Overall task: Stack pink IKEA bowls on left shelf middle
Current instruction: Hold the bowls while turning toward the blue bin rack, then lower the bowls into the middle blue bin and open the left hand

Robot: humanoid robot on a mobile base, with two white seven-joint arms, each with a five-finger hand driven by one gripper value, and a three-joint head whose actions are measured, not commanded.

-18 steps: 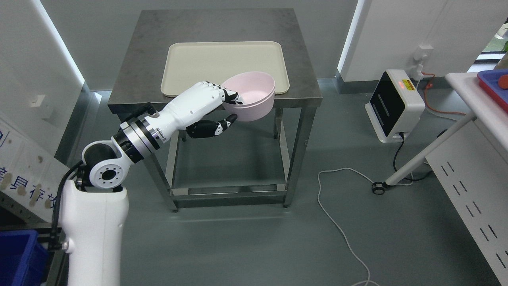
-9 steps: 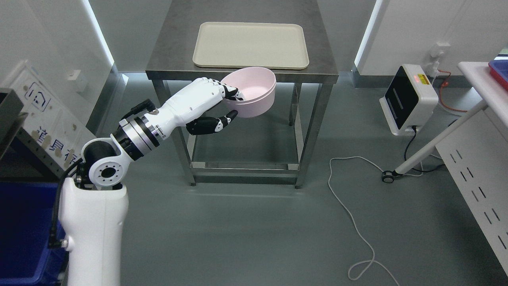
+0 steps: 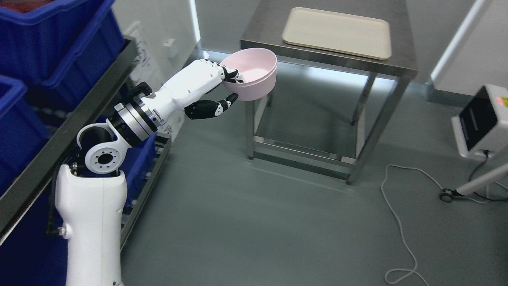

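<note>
A dark metal shelf rack (image 3: pixel 79 115) loaded with big blue plastic bins (image 3: pixel 55 35) is seen along the left side, and a grey steel table (image 3: pixel 329 51) with a flat cream tray (image 3: pixel 337 31) is seen at the upper right. The round pink plastic bowl (image 3: pixel 254 77) is held up in the air between them, mouth up, just in front of the table's near left corner. It is gripped at its left rim by the white left hand (image 3: pixel 214 89), with fingers inside and the dark thumb under, so the shelf lies to the left of the bowl, on the arm's own side, and a swing to the left is likely needed.
</note>
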